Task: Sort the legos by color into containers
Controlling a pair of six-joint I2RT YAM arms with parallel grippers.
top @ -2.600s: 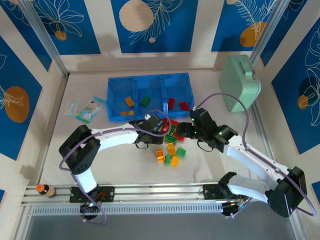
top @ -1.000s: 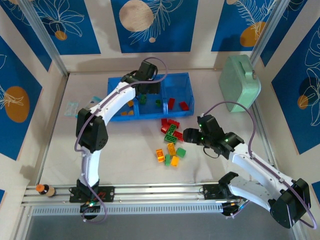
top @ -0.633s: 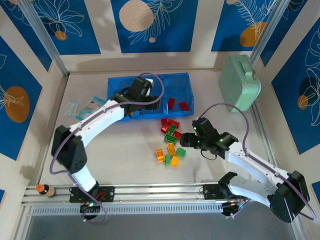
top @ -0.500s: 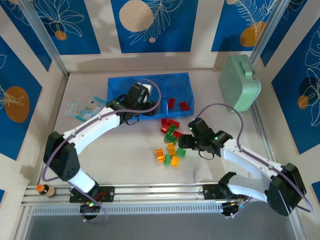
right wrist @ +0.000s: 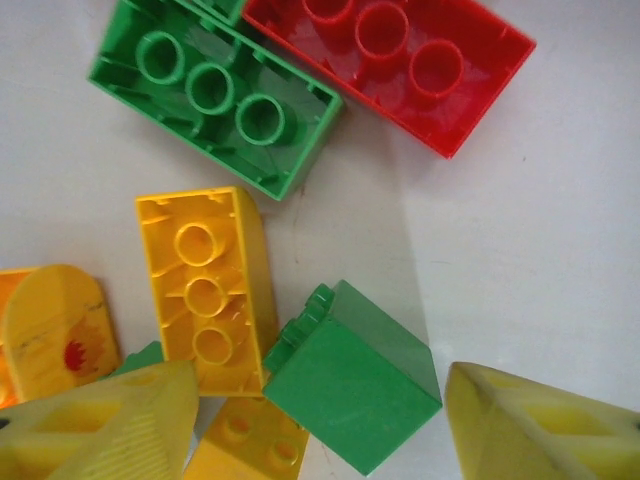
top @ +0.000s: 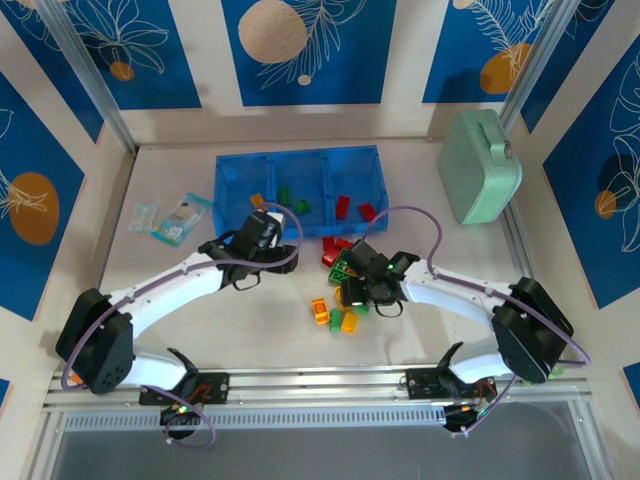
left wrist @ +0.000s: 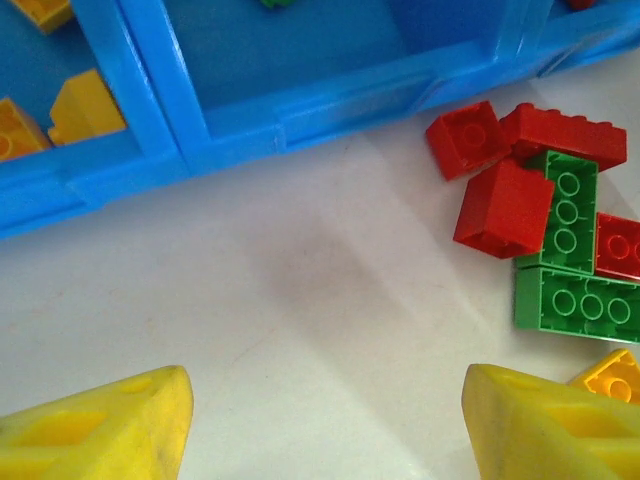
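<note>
The loose legos lie in two clusters on the table: red and green bricks and orange-yellow ones. My right gripper is down over them. In the right wrist view it is open, its yellow fingers straddling a small green brick with gaps on both sides, beside a yellow brick. My left gripper hovers open and empty just in front of the blue tray. The tray's containers hold orange, green and red bricks.
A mint-green case stands at the right rear. Two pale packets lie left of the tray. Red bricks and green plates lie just right of the left gripper, with the tray's front wall ahead.
The left arm rose from the tray's front edge to hover just in front of it. The right arm came down onto the pile, and its jaws narrowed around the green brick.
</note>
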